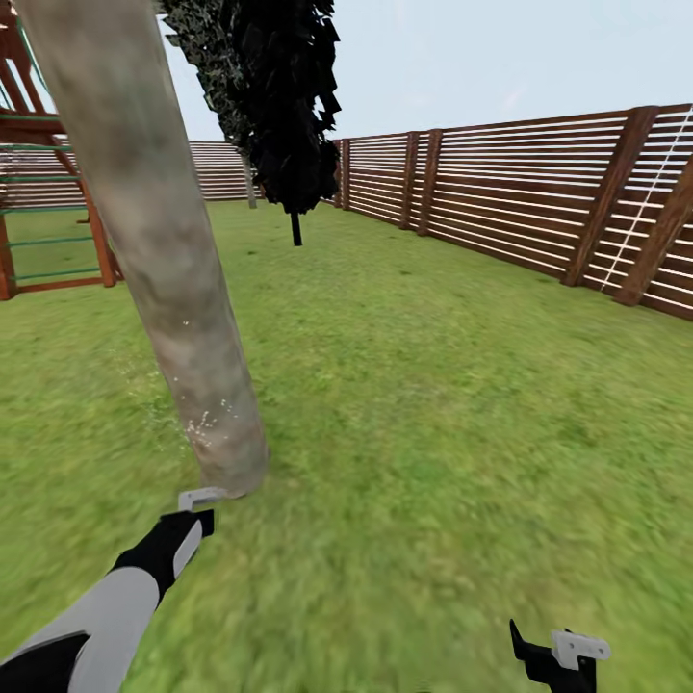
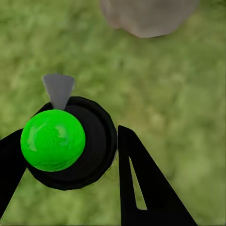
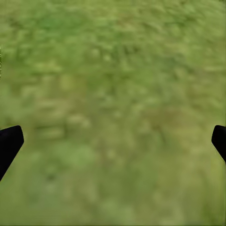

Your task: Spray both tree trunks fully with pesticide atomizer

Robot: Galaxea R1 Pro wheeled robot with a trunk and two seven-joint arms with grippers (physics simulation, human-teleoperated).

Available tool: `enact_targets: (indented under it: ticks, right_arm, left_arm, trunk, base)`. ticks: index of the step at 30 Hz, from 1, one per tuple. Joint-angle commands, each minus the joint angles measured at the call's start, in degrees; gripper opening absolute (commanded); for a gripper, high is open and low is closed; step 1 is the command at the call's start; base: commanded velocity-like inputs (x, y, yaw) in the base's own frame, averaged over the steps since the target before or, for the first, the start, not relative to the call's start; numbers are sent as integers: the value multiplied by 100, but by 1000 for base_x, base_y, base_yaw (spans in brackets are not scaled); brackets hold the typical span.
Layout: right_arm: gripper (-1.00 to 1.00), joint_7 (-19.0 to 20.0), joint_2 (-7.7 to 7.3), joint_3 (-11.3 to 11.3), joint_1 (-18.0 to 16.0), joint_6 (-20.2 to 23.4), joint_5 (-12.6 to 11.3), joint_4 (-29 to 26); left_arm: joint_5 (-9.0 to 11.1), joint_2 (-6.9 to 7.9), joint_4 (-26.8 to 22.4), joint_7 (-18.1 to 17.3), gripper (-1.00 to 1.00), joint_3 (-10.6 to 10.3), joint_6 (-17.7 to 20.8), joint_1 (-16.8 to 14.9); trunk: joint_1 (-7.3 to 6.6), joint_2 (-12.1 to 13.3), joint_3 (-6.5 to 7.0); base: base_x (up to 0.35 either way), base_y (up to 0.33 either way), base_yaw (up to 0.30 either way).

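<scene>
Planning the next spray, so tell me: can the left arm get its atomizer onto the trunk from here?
Probably yes. The left gripper holds the atomizer, and in the head view it sits right by the trunk base, with just grass between them. Higher up the trunk looks harder to reach.

We stand in a fenced garden under open sky: green lawn [image 1: 433, 385] runs to a reddish-brown slatted wooden fence [image 1: 520, 197], a thick mottled tree trunk [image 1: 154, 241] rises beside us, a dark-leaved tree [image 1: 284, 96] stands farther off, and a wooden play frame [image 1: 43, 183] sits at the left.
</scene>
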Motion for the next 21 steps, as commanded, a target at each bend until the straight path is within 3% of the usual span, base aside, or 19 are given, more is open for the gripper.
enact_targets:
  ticks: [1,12,15,16,19,21]
  right_arm:
    - [100,-1,0,1,0,0,0,0]
    - [100,-3,5,7,0,0,0,0]
    - [100,-3,4,7,0,0,0,0]
    - [100,-3,2,7,0,0,0,0]
    - [100,-3,5,7,0,0,1,0]
    - [100,-3,1,4,0,0,0,0]
  left_arm:
    - [6,4,-123,4,-100,1,6,24]
    - [-21,59,-838,-66,-100,-117,50,-24]
    - [-16,-28,-1414,-71,-100,-133,655,-79]
    - [-14,-83,-1618,-72,-100,-221,888,-154]
    - [11,-137,-1766,-62,-100,-772,1372,-511]
    - [28,-114,-1776,-63,-100,-852,1655,-765]
  trunk:
    - [0,0,0]
    - [0,0,0]
    - [0,0,0]
    - [0,0,0]
    - [0,0,0]
    - [0,0,0]
  base:
    - [-150,-264,276]
    - [-247,-190,269]
    - [-119,-22,54]
    - [-20,-3,9]
    - [-5,-1,2]
    - [0,0,0]
